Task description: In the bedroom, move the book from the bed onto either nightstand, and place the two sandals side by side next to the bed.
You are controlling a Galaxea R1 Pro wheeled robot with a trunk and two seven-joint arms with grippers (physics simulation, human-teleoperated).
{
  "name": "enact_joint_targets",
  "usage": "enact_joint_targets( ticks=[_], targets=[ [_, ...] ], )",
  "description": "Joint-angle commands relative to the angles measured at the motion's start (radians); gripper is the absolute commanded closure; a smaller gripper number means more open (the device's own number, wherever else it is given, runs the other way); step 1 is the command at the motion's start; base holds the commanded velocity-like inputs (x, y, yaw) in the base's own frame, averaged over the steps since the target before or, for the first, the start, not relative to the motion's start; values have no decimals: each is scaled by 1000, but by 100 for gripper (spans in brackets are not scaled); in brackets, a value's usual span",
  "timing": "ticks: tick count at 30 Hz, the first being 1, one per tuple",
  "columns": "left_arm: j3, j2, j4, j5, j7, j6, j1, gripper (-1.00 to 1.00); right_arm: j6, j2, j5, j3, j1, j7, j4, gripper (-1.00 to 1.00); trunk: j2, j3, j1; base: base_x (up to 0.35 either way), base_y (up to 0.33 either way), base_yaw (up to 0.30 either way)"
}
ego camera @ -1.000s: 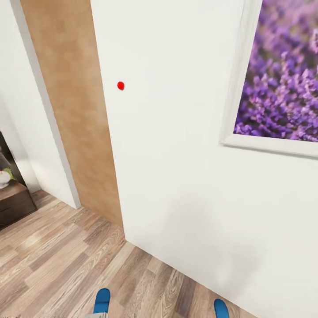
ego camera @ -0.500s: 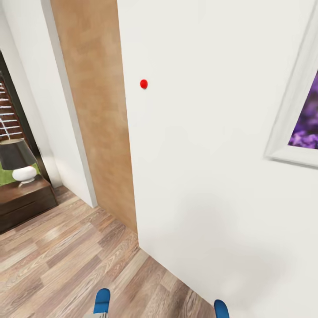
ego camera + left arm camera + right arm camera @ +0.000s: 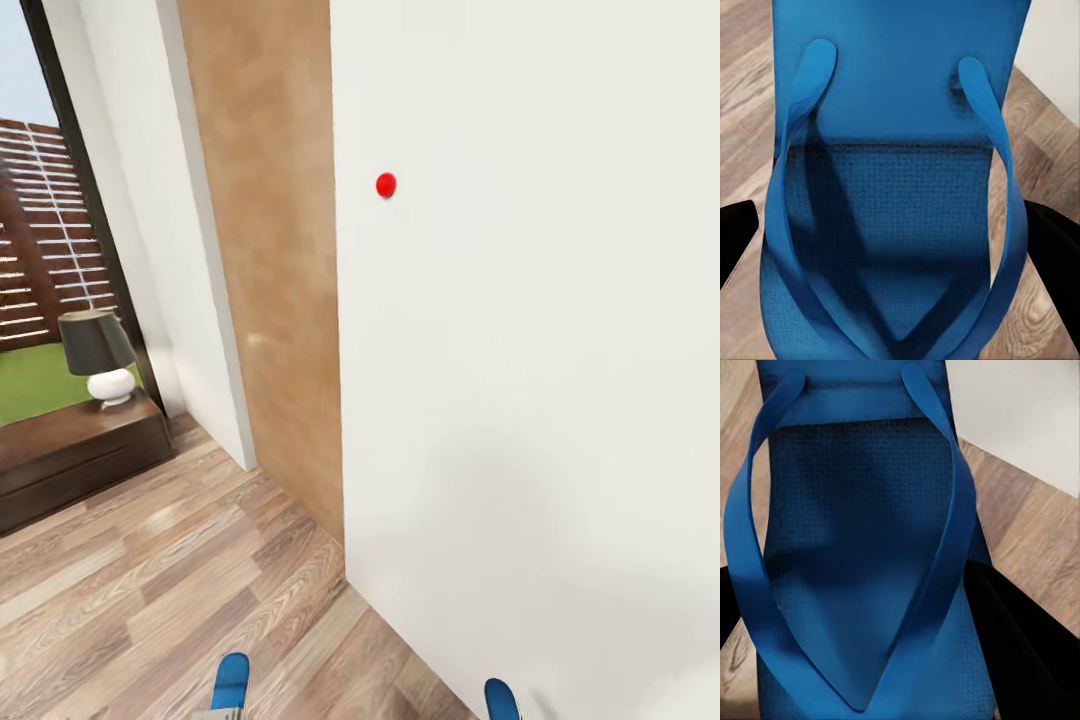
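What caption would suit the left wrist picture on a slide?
Left gripper carrying a bright blue sandal above the wood-plank floor.

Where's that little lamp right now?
In the head view, the lamp stands far left on a dark wooden nightstand, beside the window.

Head view swung left: purple picture gone from view; nightstand (image 3: 75, 455), lamp (image 3: 98, 355), window (image 3: 45, 250) now revealed.
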Motion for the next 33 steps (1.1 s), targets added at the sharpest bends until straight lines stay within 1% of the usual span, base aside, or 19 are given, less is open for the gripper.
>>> enact_joint_targets(
  ticks=[1,9,33],
  targets=[
    [-8,0,1,10,-2,-4,-1,100,-2,-1,-7,-3,-1,5,1,100,0,-1,0,269,0,267],
    [-8,0,1,10,-2,-4,-1,100,-2,0,-7,-3,-1,5,1,100,0,-1,0,203,0,267],
    [-8,1,1,10,-2,-4,-1,100,-2,0,-7,-3,-1,5,1,100,0,-1,0,6,0,283]
  ],
)
